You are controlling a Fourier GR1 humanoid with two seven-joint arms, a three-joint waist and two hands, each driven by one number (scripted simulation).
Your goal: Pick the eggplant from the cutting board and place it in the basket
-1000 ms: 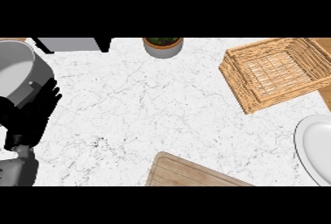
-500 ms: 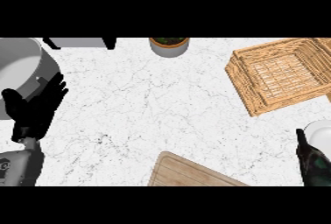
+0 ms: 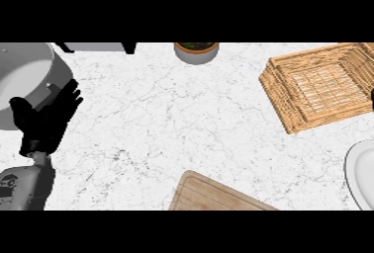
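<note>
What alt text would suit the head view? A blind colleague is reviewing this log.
A white marble counter seen from above, with a wicker basket at upper right and a wooden cutting board at the bottom edge; no eggplant is visible. The robot's left hand rests open at the left beside a grey pot.

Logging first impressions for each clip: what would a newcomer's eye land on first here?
Most likely the wicker basket at the upper right, bright against the white marble counter. Next, the black left hand at the left edge, open with fingers up, beside a large grey pot. A corner of the cutting board shows at the bottom; no eggplant is in view.
</note>
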